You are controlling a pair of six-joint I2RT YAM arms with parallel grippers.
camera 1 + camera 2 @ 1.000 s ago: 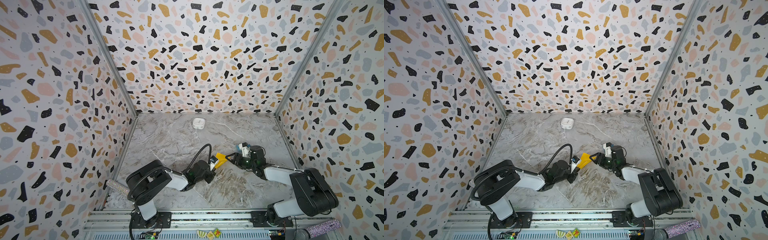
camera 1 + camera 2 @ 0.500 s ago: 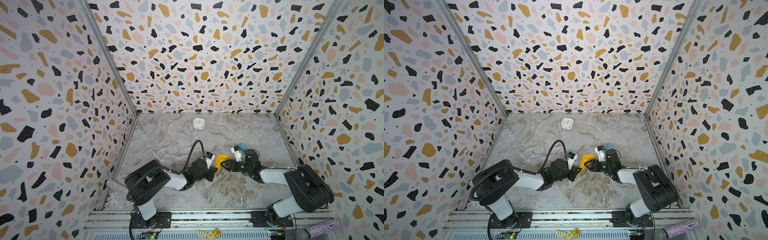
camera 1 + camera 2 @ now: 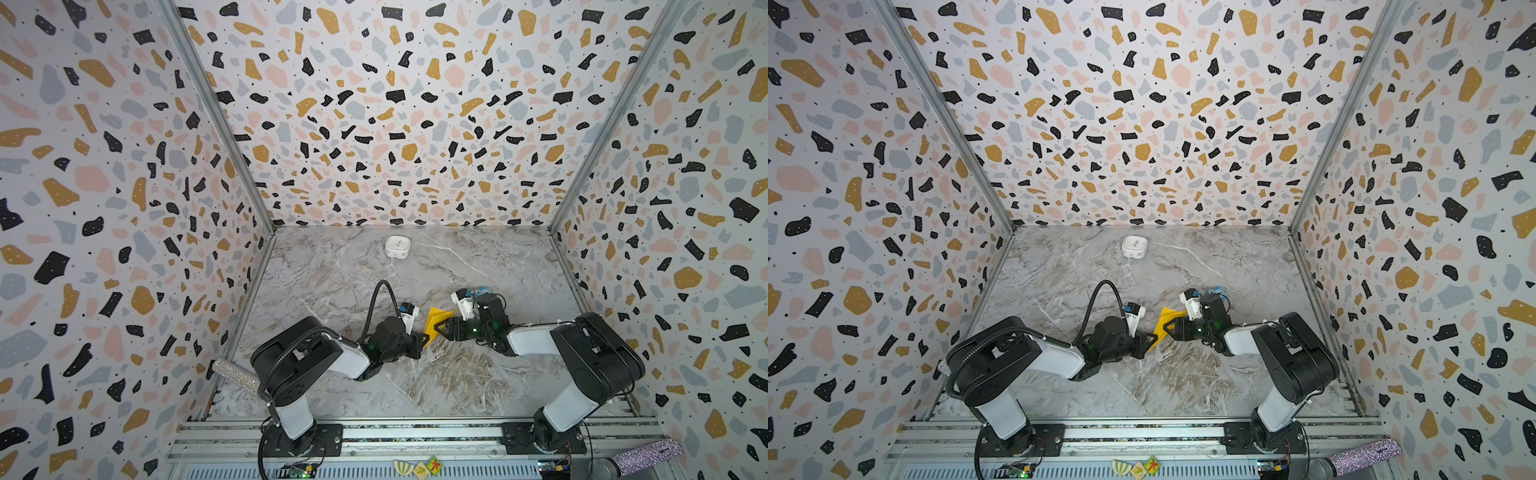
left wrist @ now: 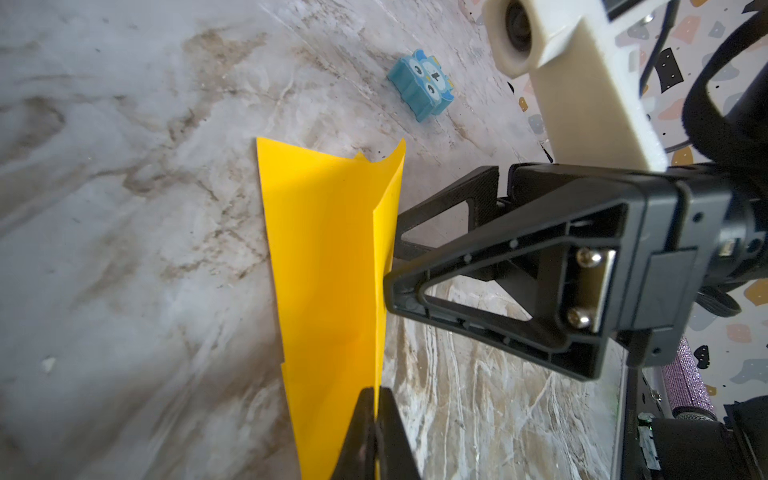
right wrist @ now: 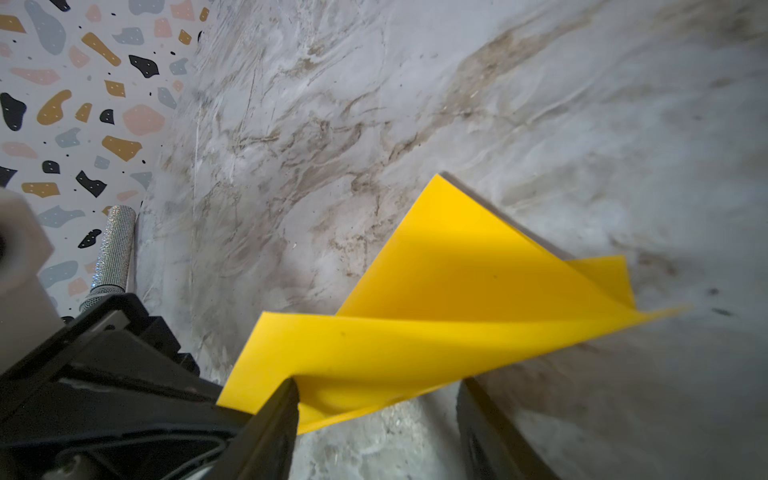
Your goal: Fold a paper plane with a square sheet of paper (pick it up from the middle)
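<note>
You see the left hand (image 4: 375, 395) pinched tight on a narrow end of the partly folded yellow paper (image 4: 324, 257), holding it just above the middle of the bench (image 3: 415, 382). The right hand (image 5: 378, 386) stands wide, with the paper's edge between its fingers, not clamped.

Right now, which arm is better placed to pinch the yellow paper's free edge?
Right: the right jaws stand open at the free edge of the paper; the left jaws are shut on its other end, holding it.
</note>
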